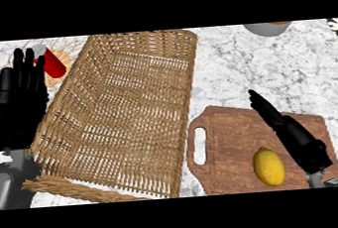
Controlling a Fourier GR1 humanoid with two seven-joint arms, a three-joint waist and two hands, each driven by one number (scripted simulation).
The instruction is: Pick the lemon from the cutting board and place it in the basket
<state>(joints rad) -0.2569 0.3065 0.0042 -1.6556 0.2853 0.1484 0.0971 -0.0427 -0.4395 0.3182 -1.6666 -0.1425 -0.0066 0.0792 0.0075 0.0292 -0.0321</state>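
**A:** ok so where's the lemon [269, 166] right now?

**B:** sitting on the cutting board [236, 131], down around 5 o'clock of the whole counter [271, 69]. It lies near the board's lower middle part, long way pointing roughly 12 to 6. Nothing is gripping it.

**A:** and the right hand [294, 134]?

**B:** over the board, just to the 3 o'clock side of the lemon. Fingers are straight and pressed together, pointing up toward 11 o'clock. Seen edge-on, so it looks like a thin black blade. Can't tell if it touches the lemon, looks just beside it.

**A:** basket?

**B:** big wicker basket [128, 109] fills the middle-left, tilted so its far end points 12 to 1 o'clock. The board's handle slot sits just beside the basket's right wall.

**A:** left hand doing anything?

**B:** the left hand [17, 104] rests at 9 o'clock, fingers up and straight, held side by side, holding nothing. Behind its fingertips there's something red [54, 65] on a woven mat [67, 58], around 11 o'clock. And a grey bowl [267, 28] peeks in at 1 o'clock, cut off by the edge.
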